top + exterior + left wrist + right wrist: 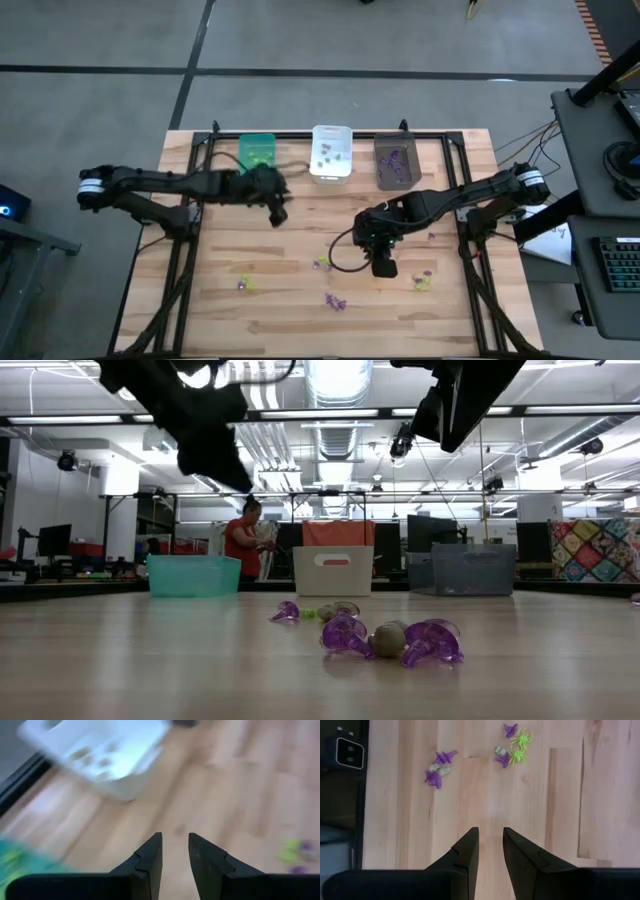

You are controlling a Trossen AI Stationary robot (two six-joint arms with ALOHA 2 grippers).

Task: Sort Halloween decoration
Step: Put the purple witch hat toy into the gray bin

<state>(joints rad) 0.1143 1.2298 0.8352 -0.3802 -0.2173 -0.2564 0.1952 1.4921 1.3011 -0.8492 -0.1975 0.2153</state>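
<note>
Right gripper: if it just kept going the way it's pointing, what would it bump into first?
Probably bare table. The right gripper is open and empty, aiming between two trinket clusters.

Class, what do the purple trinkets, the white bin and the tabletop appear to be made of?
Purple trinkets: probably translucent plastic, glossy, light glinting through them. White bin: likely moulded plastic, smooth, matte, with a handle slot. Tabletop: wood, pale planks with visible grain and joints.

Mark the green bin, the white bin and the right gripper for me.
green bin (257,151): high view, on the bin's inside floor.
white bin (332,571): low view, on its front wall.
right gripper (490,851): right wrist view, midway between its two dark fingertips, with nothing between them.
</note>
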